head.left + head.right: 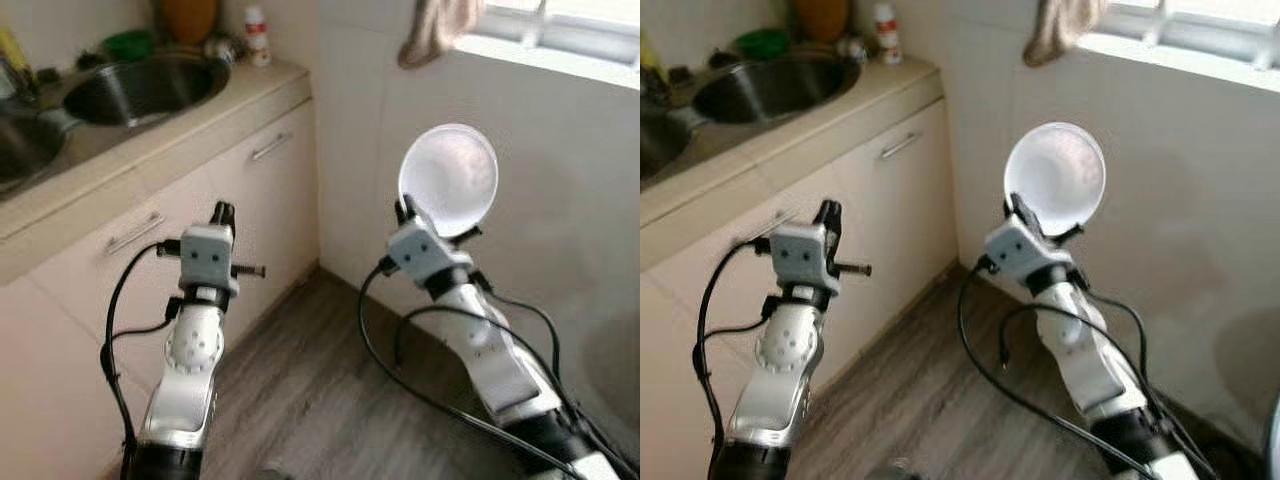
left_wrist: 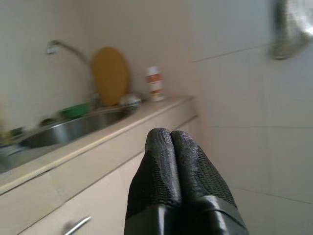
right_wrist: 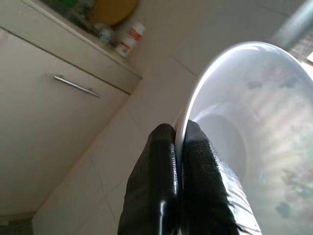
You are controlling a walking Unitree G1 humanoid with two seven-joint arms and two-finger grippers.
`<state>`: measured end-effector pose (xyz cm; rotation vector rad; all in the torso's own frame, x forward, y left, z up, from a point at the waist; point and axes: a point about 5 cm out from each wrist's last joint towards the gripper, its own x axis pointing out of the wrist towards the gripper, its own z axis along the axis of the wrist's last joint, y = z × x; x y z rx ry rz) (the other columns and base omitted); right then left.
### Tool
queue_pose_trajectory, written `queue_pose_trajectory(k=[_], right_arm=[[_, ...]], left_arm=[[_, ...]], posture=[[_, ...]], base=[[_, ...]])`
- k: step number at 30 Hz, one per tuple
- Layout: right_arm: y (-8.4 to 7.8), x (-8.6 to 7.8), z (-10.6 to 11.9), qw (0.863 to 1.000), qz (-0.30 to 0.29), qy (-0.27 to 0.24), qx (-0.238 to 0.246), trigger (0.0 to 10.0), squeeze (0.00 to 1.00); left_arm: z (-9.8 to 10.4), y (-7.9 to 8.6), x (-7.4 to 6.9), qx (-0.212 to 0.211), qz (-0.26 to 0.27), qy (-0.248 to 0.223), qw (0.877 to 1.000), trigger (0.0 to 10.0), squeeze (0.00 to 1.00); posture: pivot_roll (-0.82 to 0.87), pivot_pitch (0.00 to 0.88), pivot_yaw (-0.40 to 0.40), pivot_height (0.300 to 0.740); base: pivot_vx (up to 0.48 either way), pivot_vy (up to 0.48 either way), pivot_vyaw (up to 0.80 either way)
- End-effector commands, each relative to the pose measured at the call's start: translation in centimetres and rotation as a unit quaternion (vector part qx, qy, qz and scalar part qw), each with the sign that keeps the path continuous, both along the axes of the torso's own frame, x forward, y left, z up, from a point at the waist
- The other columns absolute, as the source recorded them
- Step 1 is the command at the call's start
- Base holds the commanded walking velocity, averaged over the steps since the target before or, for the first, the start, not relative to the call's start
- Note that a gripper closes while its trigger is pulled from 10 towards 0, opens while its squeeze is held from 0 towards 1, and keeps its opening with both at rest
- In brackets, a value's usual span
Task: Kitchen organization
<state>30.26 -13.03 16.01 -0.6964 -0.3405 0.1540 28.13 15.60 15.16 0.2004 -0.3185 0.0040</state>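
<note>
Kitchen corner – beige worktop [image 1: 150, 140] with steel sink [image 1: 140, 85] along robot's left, tiled wall ahead, wood-look floor below. Bottle [image 1: 258, 36] at worktop's far corner, by wall. Right gripper [image 3: 178, 134] raised in front of wall, forearm angled up, fingers clenched on rim of white bowl [image 1: 448, 178] – bowl held on edge, in air, clear of worktop. Left gripper [image 2: 170, 142] raised before cabinet doors [image 1: 255, 190], fingers pressed together, grasping nothing.

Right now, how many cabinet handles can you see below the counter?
2: one handle on the cabinet front behind the left gripper, another handle on the door nearer the tiled corner. Further handles may lie outside the picture.
</note>
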Motion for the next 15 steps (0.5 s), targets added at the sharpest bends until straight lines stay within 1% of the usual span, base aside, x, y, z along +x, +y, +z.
queue_pose_trajectory(k=[1, 15], right_arm=[[0.91, -0.11, 0.92, 0.999, 0.022, -0.022, 0.017, 10.0, 0.0], [1.14, -0.1, 1.39, 0.999, 0.03, -0.039, 0.017, 10.0, 0.0]], left_arm=[[0.44, 1.09, -0.15, 0.007, 0.023, -0.012, 1.0, 10.0, 0.0], [0.59, 0.74, -0.02, 0.007, 0.015, -0.017, 1.0, 10.0, 0.0]], posture=[[0.01, 0.016, 0.013, 0.74], [0.01, 0.018, 0.011, 0.74]], base=[[0.251, 0.0, 0.8], [0.275, 0.0, 0.8]])
